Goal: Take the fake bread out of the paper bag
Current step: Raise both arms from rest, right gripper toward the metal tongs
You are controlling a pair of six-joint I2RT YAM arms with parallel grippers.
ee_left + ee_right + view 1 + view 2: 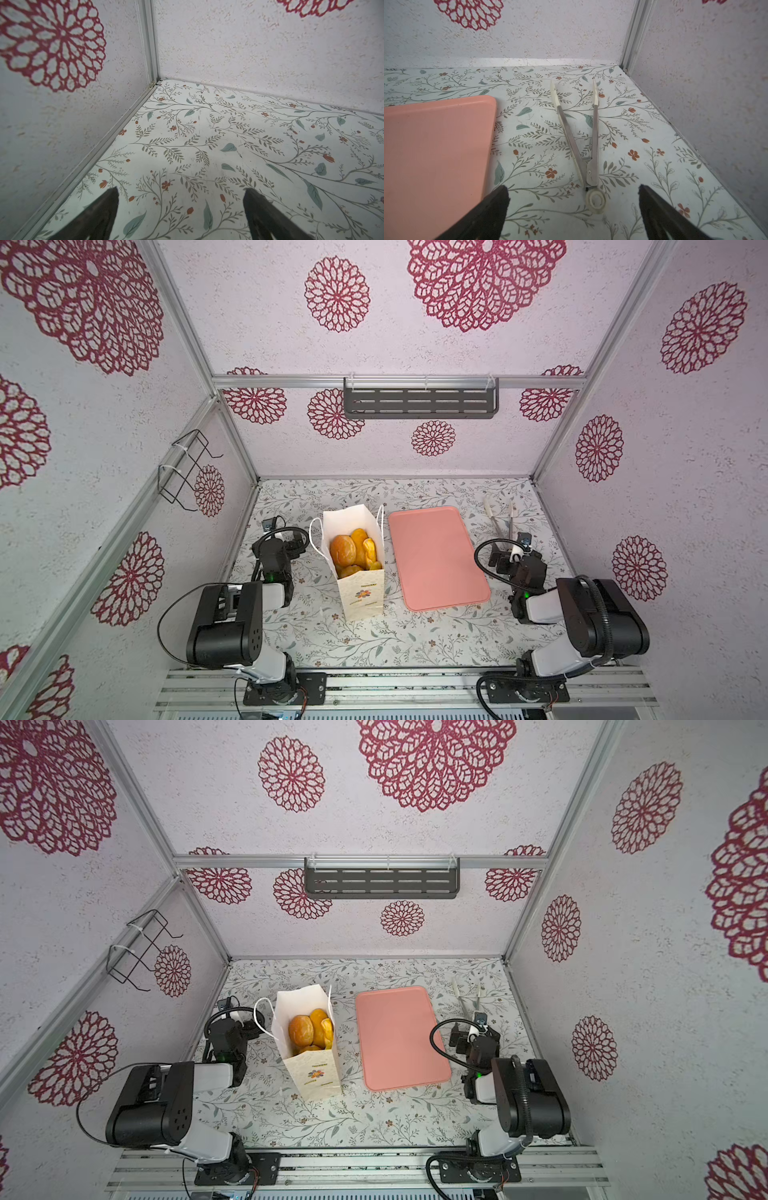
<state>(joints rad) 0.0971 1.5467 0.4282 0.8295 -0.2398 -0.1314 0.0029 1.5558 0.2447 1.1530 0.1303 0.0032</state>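
The cream-white paper bag (360, 593) (316, 1077) stands upright and open on the left-middle of the table in both top views, its flower logo facing the front. Several glossy golden-brown pieces of fake bread (352, 552) (309, 1029) fill it. My left gripper (291, 540) (180, 189) sits low just left of the bag, open, with only bare tabletop between its fingers. My right gripper (503, 558) (573, 187) is right of the pink tray, open and empty, with the ring end of a pair of tongs (579, 137) lying between its fingertips.
A flat pink tray (436, 556) (399, 1036) (436, 145) lies right of the bag. The metal tongs (500, 516) lie open near the back right corner. A dark shelf (419, 402) hangs on the back wall and a wire rack (185, 468) on the left wall.
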